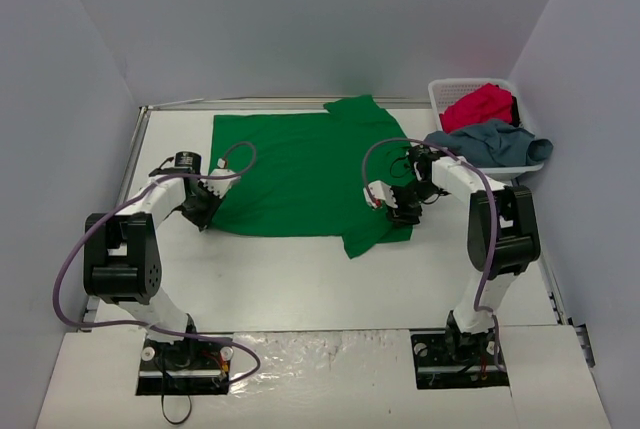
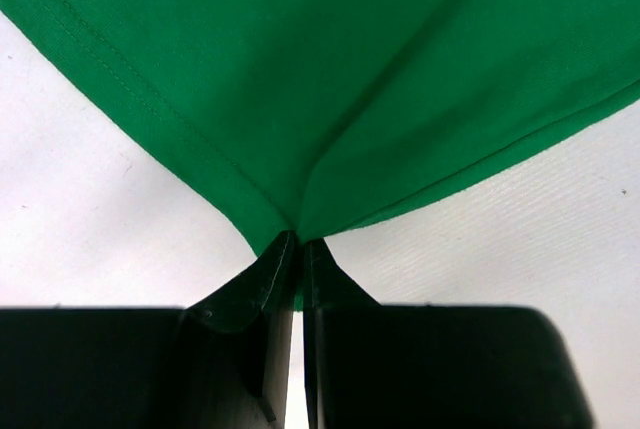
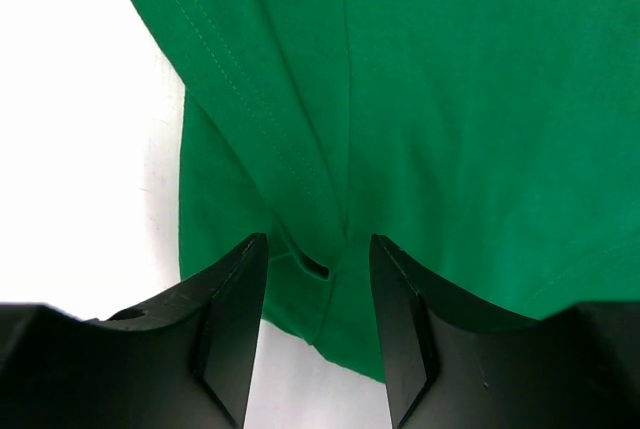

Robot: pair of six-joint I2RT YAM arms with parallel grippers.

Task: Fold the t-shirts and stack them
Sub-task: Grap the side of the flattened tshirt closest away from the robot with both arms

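Left claw [image 2: 297,247] is clamped on a hem corner of the green t-shirt [image 1: 290,174]. Right claw [image 3: 318,259], jaws apart, straddles a sleeve fold. The shirt lies spread across the middle of the surface [image 1: 300,279]. It looks soft and light, probably best held at its edges. At the far right corner, a white basket [image 1: 437,99] holds the red t-shirt [image 1: 480,106] and the grey-blue t-shirt [image 1: 485,141], out of the way.
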